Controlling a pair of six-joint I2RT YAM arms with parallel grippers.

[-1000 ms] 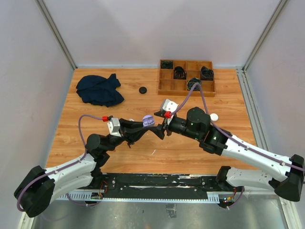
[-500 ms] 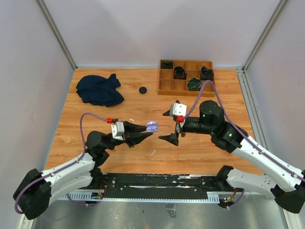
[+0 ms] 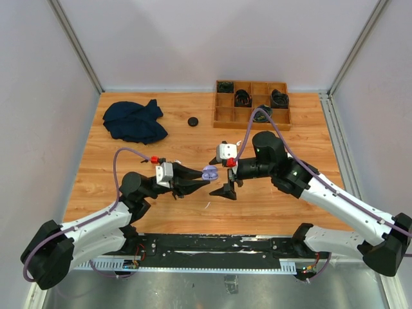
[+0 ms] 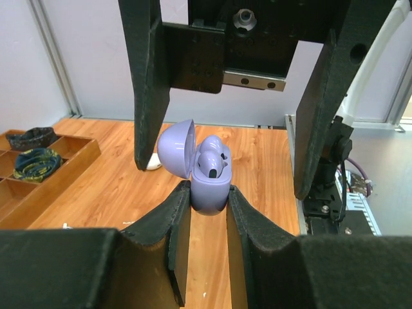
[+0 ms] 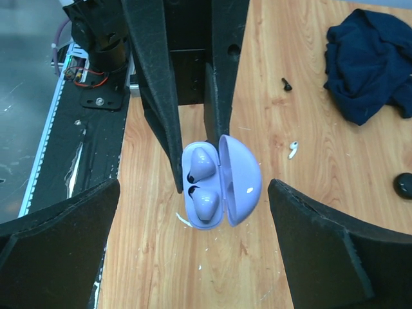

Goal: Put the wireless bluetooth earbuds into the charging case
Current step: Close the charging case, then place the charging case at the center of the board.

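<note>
Fingers (image 4: 178, 239) of left gripper (image 3: 199, 179) clamped on lilac charging case (image 5: 239, 187), held above mid-table, lid open, both purple earbuds (image 5: 198, 165) seated inside; right gripper (image 3: 223, 176) spread wide, just right of it; apparently outstanding: lid closure, white earbud (image 5: 293, 150) loose on table (image 5: 161, 257).

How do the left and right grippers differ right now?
The left gripper is shut on the open purple case, holding it off the table; the right gripper is spread wide and holds nothing. The left gripper's fingers touch the case; the right gripper's fingers stand clear of it. Both hover above the table, facing each other.
</note>
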